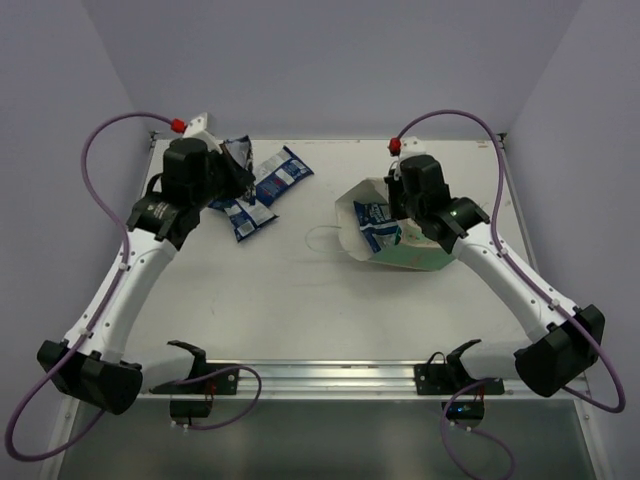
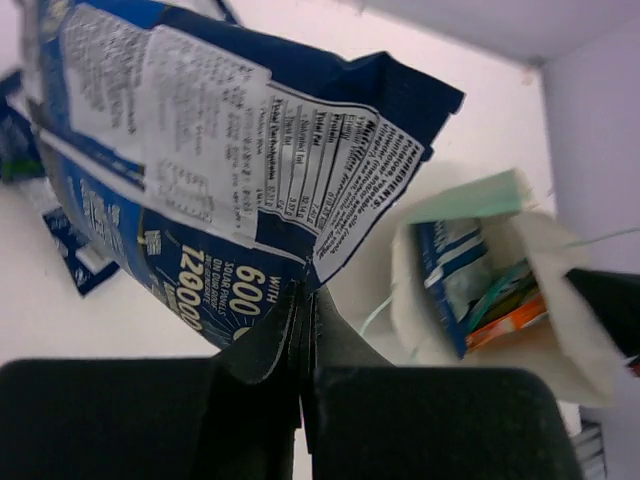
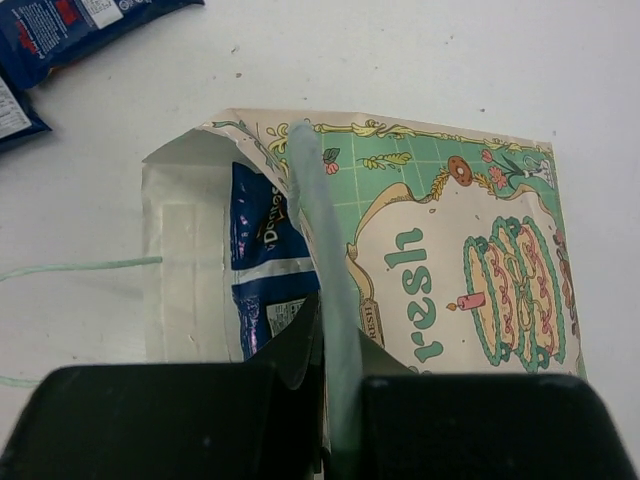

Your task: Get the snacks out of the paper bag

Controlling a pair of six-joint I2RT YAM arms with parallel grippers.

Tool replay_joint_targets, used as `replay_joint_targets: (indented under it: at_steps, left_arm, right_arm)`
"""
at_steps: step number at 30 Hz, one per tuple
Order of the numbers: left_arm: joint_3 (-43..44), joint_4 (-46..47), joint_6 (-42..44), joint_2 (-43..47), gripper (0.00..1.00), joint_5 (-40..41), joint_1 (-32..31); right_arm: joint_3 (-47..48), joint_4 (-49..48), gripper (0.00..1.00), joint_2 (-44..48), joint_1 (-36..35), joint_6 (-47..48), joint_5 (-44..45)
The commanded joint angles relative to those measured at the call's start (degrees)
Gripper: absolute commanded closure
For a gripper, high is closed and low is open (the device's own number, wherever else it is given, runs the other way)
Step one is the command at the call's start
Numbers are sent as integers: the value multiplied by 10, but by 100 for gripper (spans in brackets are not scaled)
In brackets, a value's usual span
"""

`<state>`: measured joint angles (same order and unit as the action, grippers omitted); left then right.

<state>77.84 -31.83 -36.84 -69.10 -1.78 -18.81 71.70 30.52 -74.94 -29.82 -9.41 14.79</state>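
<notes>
The mint-green paper bag (image 1: 400, 248) lies on its side at centre right, its mouth open to the left. My right gripper (image 1: 399, 206) is shut on the bag's upper wall at the rim (image 3: 318, 215). A blue-and-white packet (image 3: 262, 255) shows inside the mouth. In the left wrist view the bag (image 2: 560, 330) also holds an orange packet (image 2: 512, 321) and a teal one (image 2: 497, 290). My left gripper (image 1: 228, 178) is shut on a dark blue packet (image 2: 250, 170) and holds it over the back left, beside two blue-and-white packets (image 1: 283, 176) lying on the table.
The bag's thin string handle (image 1: 322, 238) trails on the table left of its mouth. Lilac walls close in the back and both sides. A metal rail (image 1: 330, 375) runs along the near edge between the arm bases.
</notes>
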Motion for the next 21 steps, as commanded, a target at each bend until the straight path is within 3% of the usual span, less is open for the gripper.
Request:
replay_joint_targets:
  at_steps: [1,6,10,11,12,14,15,17,18,19,21]
  left_arm:
    - [-78,12,12,-14,100,-53,2]
    - [-183,139,-40,3,100,-169,2]
    - [-253,157,-53,53,100,-163,3]
    - [-278,144,-53,64,96,-138,3]
    - [-290,133,-53,84,75,-120,3]
    - [-312,83,-51,98,64,-68,6]
    - [-316,65,-46,106,52,-51,7]
    - [-314,9,-39,112,39,-1,9]
    - [-307,-6,-33,120,19,13,9]
    - [-289,-19,-32,126,10,27,9]
    - [-261,-37,-18,132,0,56,9]
  right_arm:
    - [-3,20,100,23,6,2,27]
    - [-7,22,100,30,6,2,18]
    - [-16,20,100,36,6,4,6]
    - [-17,20,100,37,6,4,3]
    - [-18,20,100,37,6,8,1]
    - [-20,20,100,41,6,10,-2]
    - [-21,20,100,42,6,11,-3]
    - [-20,20,100,45,6,13,-8]
    - [-19,23,100,45,6,14,-12]
    - [-13,25,100,47,6,14,-17]
    - [-4,35,100,47,6,13,-23]
